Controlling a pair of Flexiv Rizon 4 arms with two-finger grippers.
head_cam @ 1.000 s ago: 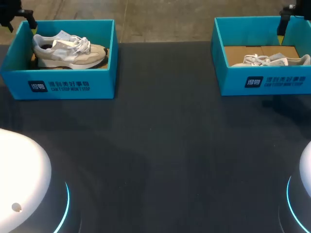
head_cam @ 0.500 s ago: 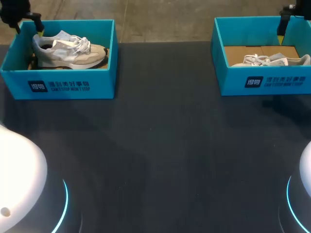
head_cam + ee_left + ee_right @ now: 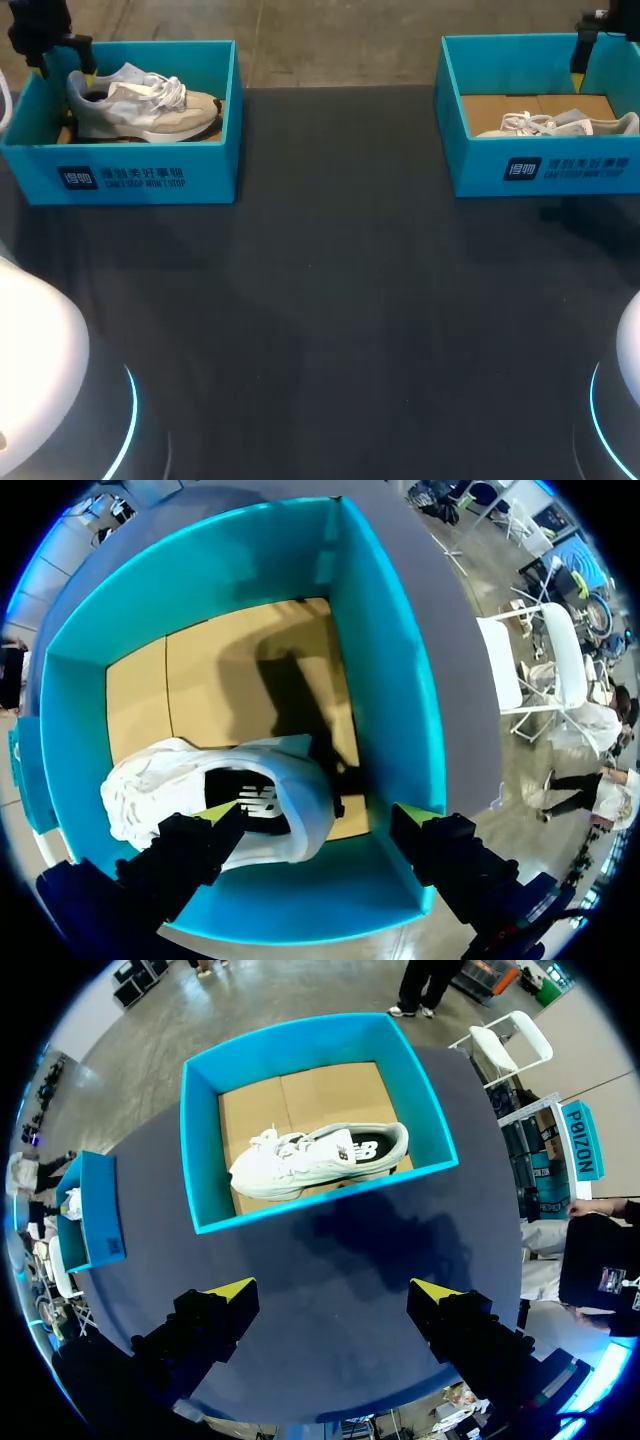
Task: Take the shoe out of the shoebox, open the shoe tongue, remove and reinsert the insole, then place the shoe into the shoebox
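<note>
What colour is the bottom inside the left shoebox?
Tan, like plain cardboard. The floor of the left shoebox shows best in the left wrist view.

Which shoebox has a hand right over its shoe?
The left shoebox: the open left hand hangs over the heel of its shoe. The right hand is back from the right shoebox.

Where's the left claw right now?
Head view, far left: the left claw hangs open over the outer end of the left shoebox, above the heel of the shoe.

White logo plus print on left shoebox [image 3: 120, 178], right shoebox [image 3: 570, 168] fronts.
</note>
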